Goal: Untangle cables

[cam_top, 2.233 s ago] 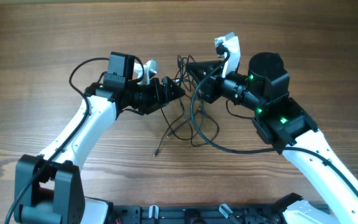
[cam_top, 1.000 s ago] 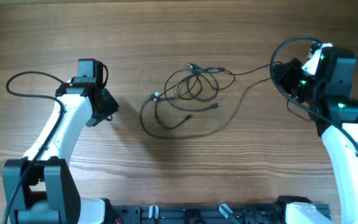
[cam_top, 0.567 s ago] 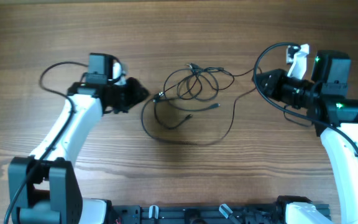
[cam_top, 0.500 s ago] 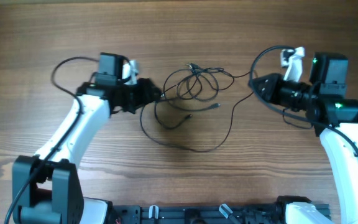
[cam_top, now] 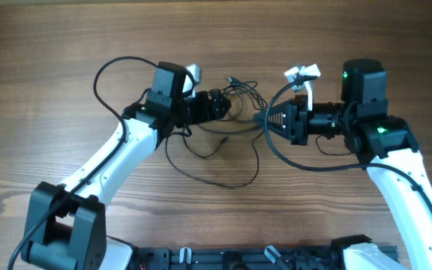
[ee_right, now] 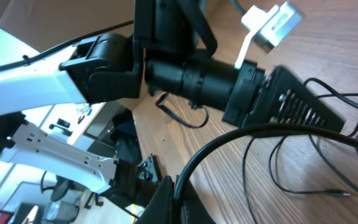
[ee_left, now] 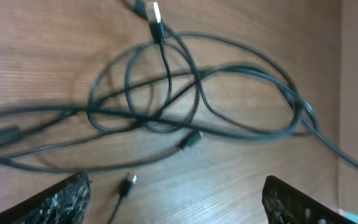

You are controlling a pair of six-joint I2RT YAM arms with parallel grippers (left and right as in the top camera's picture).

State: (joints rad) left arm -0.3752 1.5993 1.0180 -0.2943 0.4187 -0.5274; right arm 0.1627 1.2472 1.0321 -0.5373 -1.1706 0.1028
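The cables are seen as thin, limp black cords of round section, looped over one another into a loose knot. The knot lies flat just ahead of the left gripper, centred on the gap between its fingers. A silvery plug is found at the far side of the knot from those fingers, and two small dark plug ends lie nearer to them. The left fingertips are spread wide. This is judged to leave room for a strand to be taken between them. Their pads are black, wedge-shaped and cross-hatched, a texture suited to gripping slick cord.

The right gripper is pointed at the knot from the opposite side, close to the left fingers, so that the tangle can presumably be drawn apart from two directions. Its fingers appear closed to a narrow dark wedge; whether a thin cord is pinched there cannot be told. A thicker glossy arm lead is curved across just beyond them. Everything rests on a matt, wood-grained table.
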